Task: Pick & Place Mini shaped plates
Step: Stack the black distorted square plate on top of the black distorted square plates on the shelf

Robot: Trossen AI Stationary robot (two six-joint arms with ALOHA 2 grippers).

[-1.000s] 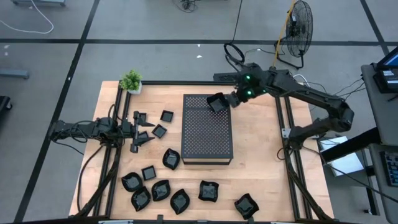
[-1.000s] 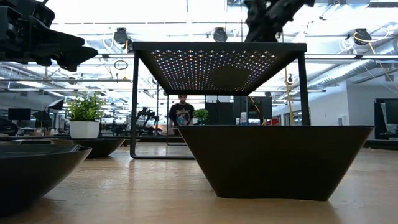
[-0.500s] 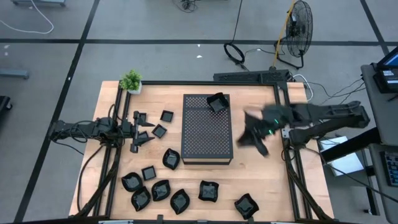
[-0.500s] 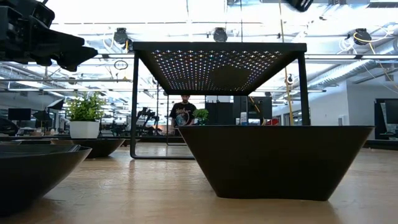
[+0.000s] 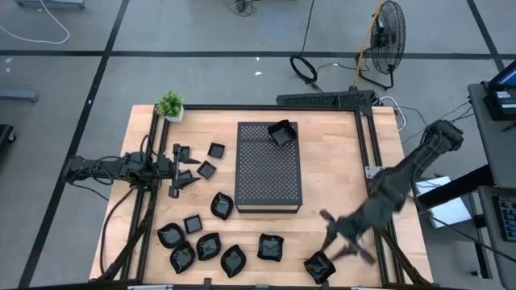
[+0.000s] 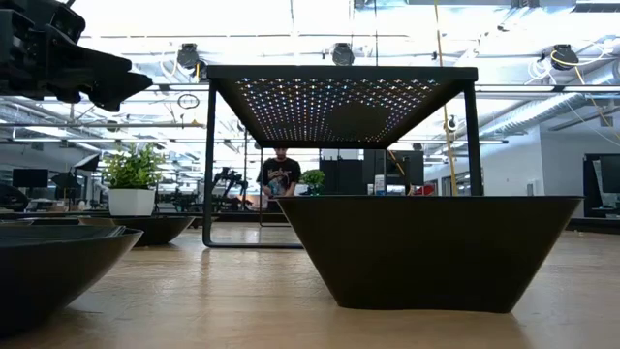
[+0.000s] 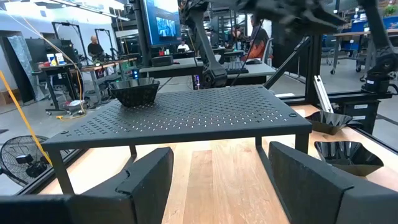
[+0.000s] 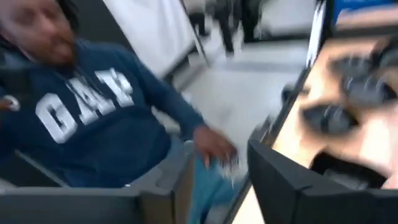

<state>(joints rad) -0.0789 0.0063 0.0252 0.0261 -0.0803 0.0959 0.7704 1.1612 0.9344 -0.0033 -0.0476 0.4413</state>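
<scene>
Presently | right gripper [image 5: 337, 242] open, lower right, above plate [image 5: 319, 267] | left gripper [image 5: 179, 171] open, idle | risk: fast swing could knock plate away

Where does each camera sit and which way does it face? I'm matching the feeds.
High: overhead, looking down on the table, both arms.
Low: table height, looking under the stand; left pincer at top left.
Left wrist: behind its open pincer, facing the stand's plate.
Right wrist: its pincer faces a seated person off the table.
Shared: stand in the first three.
</scene>
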